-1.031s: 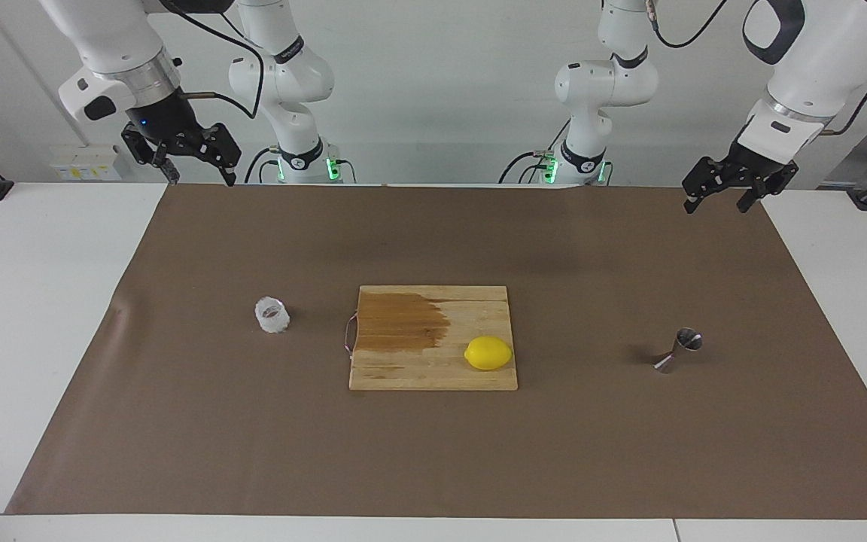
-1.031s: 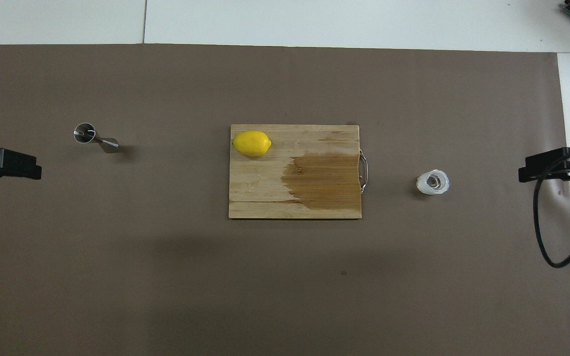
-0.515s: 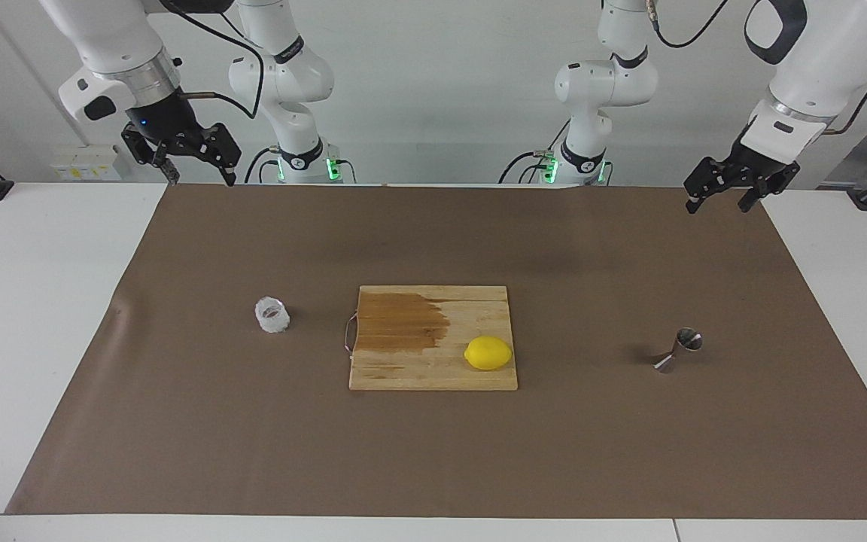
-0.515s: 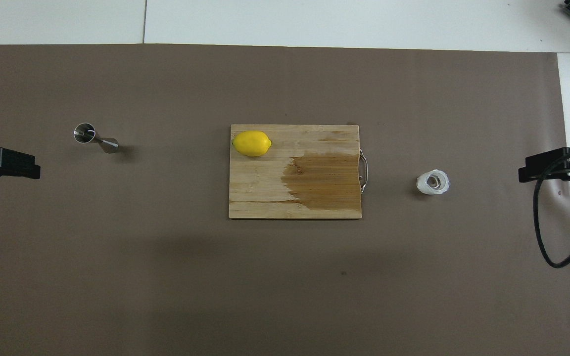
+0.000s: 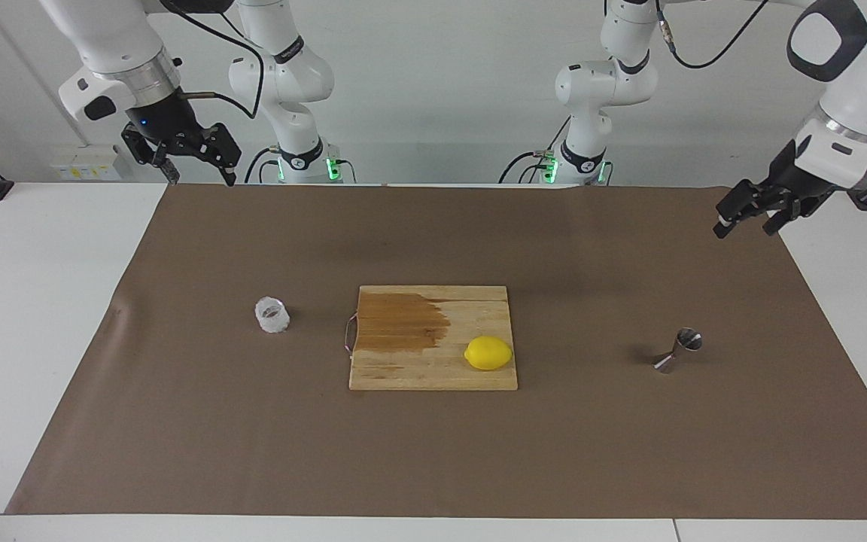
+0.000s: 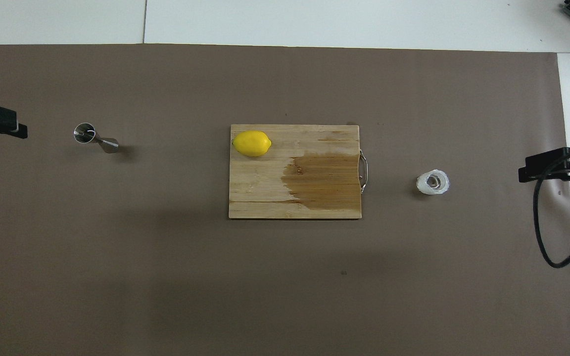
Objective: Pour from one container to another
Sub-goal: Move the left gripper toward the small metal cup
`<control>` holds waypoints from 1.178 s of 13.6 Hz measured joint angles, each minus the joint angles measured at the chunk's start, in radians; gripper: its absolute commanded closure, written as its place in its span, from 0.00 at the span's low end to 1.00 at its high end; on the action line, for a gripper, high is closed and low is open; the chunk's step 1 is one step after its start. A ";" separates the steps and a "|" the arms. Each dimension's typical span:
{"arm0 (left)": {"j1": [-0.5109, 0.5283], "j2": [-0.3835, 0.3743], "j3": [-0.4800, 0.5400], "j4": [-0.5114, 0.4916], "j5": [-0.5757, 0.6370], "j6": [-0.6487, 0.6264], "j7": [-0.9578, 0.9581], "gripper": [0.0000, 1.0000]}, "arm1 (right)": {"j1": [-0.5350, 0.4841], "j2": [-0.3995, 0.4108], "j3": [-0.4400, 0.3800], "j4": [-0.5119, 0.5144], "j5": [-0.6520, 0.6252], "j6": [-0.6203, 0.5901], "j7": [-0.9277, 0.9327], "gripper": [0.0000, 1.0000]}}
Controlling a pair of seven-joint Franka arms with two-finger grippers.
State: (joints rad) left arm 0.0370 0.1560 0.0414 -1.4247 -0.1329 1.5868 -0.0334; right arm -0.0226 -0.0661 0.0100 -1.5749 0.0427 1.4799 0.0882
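Observation:
The clear faceted cup (image 5: 272,315) (image 6: 433,182) stands upright on the brown mat, beside the cutting board toward the right arm's end. The steel hourglass jigger (image 5: 679,351) (image 6: 95,138) stands on the mat toward the left arm's end. My left gripper (image 5: 743,229) (image 6: 3,126) hangs open and empty over the mat's edge at that end, apart from the jigger. My right gripper (image 5: 202,179) (image 6: 537,170) waits open and empty, high over the mat's edge at the right arm's end.
A wooden cutting board (image 5: 433,373) (image 6: 265,193) with a dark wet patch lies mid-mat, its metal handle toward the cup. A yellow lemon (image 5: 488,353) (image 6: 252,143) rests on the board's corner toward the jigger. A black cable (image 6: 542,232) hangs by the right gripper.
The left gripper has swung outward over the mat's edge, now level with the jigger in the overhead view. The right arm, cup and jigger have not moved.

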 measured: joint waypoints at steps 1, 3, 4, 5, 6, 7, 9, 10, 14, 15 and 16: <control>0.012 0.059 0.002 0.046 -0.016 -0.003 -0.022 0.00 | 0.000 0.000 0.000 0.000 0.000 0.000 0.000 0.00; 0.028 0.175 0.002 0.133 -0.057 -0.003 -0.104 0.00 | 0.000 0.000 0.000 0.000 0.000 0.000 0.000 0.00; 0.039 0.214 0.003 0.164 -0.091 -0.001 -0.153 0.00 | 0.000 0.000 0.000 0.000 0.000 0.000 0.000 0.00; 0.055 0.239 0.003 0.184 -0.125 -0.001 -0.203 0.00 | 0.000 -0.002 0.000 0.000 0.000 0.000 0.000 0.00; 0.075 0.255 0.004 0.194 -0.156 -0.001 -0.267 0.00 | 0.000 -0.006 0.000 0.000 0.000 0.000 0.000 0.00; 0.095 0.273 0.004 0.195 -0.184 -0.001 -0.343 0.00 | 0.000 -0.013 0.000 0.000 0.000 0.000 0.000 0.00; 0.123 0.314 0.003 0.196 -0.237 0.013 -0.464 0.00 | 0.000 -0.024 0.000 0.000 0.000 0.000 0.000 0.00; 0.136 0.334 0.003 0.197 -0.264 0.024 -0.522 0.00 | 0.000 -0.028 0.000 0.000 0.000 0.000 0.000 0.00; 0.176 0.416 -0.002 0.197 -0.359 0.114 -0.681 0.00 | 0.000 -0.030 0.000 0.000 0.000 0.000 0.000 0.00; 0.188 0.428 -0.002 0.195 -0.383 0.128 -0.692 0.00 | 0.000 -0.030 0.000 0.000 0.000 0.000 0.000 0.00; 0.196 0.437 -0.001 0.189 -0.398 0.144 -0.700 0.00 | 0.000 -0.030 0.000 0.000 0.000 0.000 0.000 0.00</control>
State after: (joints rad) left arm 0.2334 0.5933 0.0400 -1.2357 -0.5312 1.7312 -0.7338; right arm -0.0226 -0.0958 0.0100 -1.5745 0.0427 1.4799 0.0882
